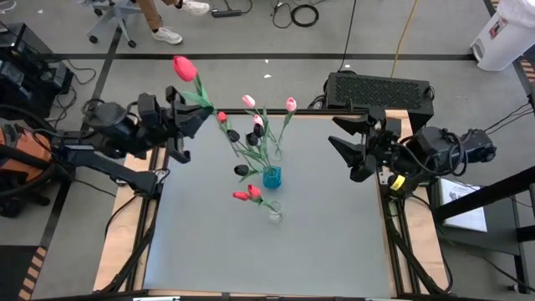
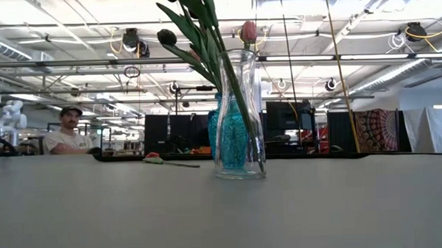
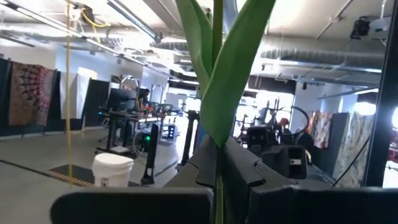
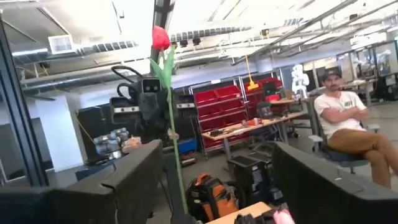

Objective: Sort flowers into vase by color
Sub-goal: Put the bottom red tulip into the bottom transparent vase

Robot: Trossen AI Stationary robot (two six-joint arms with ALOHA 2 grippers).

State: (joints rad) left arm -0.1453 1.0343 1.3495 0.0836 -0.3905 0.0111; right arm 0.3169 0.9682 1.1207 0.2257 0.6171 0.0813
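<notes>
Grey table [image 1: 334, 242]: several flowers [image 1: 266, 125] are stood in three vases [image 1: 272, 177], one red tulip [image 1: 185, 68] is gripped by the left gripper [image 1: 194, 117], another lies loose; right gripper [image 1: 344, 144] is held open, empty

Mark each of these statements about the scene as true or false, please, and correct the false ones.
1. The left hand holds a tulip with a red head. True.
2. The right hand also holds a flower. False: it is open and empty, at the table's right edge.
3. Three vases stand on the table, a blue vase and two clear glass vases. True.
4. All the flowers are already in vases. False: a red flower lies flat on the table.
5. A person sits in the room beyond the table. True.
6. The blue vase is empty. False: several stems stand in it.
</notes>
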